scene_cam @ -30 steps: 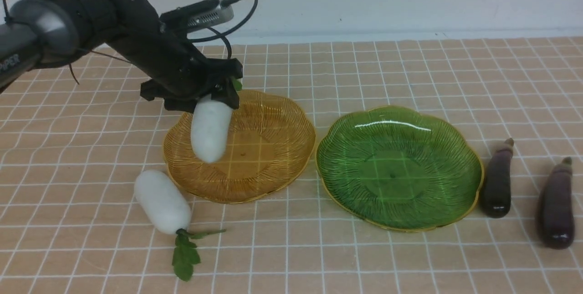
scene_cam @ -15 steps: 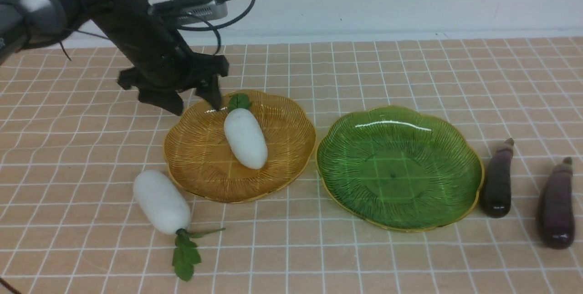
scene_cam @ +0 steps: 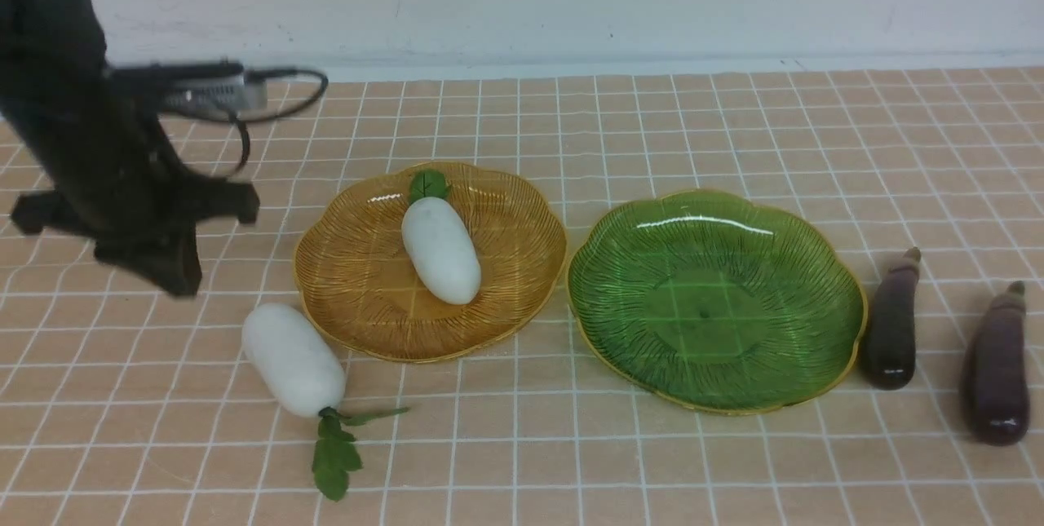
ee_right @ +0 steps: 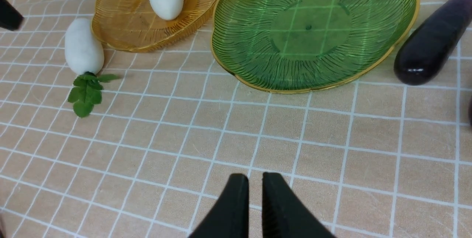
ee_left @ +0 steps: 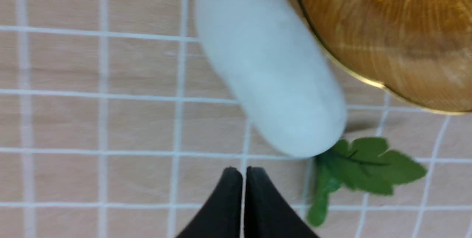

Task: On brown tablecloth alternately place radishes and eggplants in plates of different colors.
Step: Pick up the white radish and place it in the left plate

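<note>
The left gripper (ee_left: pixel 242 173) hangs pinched shut and empty over the brown tablecloth (scene_cam: pixel 652 461), just beside the loose radish (ee_left: pixel 269 72). The other radish (scene_cam: pixel 440 250) lies in the amber plate (scene_cam: pixel 351 289). The right gripper (ee_right: pixel 254 180), nearly closed on nothing, faces the empty green plate (scene_cam: pixel 718 298). I'd guess the eggplants (scene_cam: pixel 891 322) (scene_cam: pixel 997 367) lie just beside that plate, on the right arm's side, so it can take one.

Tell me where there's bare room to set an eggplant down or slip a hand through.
Free: inside the green plate, the tablecloth strip in front of both plates, and the strip behind them. Crowded: plates nearly touch, a radish hugs the amber plate, an eggplant crowds the green rim.
</note>
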